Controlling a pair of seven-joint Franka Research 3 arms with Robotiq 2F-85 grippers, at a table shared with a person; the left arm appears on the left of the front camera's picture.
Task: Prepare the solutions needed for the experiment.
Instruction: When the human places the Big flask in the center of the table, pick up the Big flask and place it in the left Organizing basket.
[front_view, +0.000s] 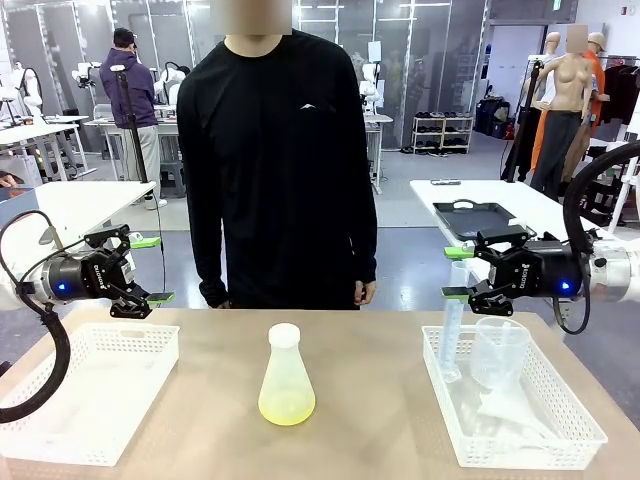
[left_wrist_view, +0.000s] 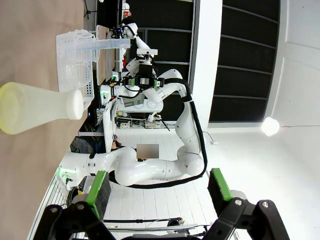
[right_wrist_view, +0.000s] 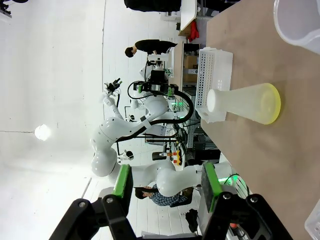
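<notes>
Frosted conical flask (front_view: 286, 372), white-capped, stands mid-surface (front_view: 380, 410), with a shallow yellow-green solution (front_view: 286, 408) pooled in its base. Beyond, my left pincer (front_view: 153, 269) and right pincer (front_view: 456, 273) hover level, pointing inward, both agape and empty.

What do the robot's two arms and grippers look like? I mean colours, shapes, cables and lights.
Both are white with rounded links: left arm, right arm. The left gripper and right gripper are black, two-fingered, with green pads and a small blue light on the body. A thick black cable loops beside each arm.
</notes>
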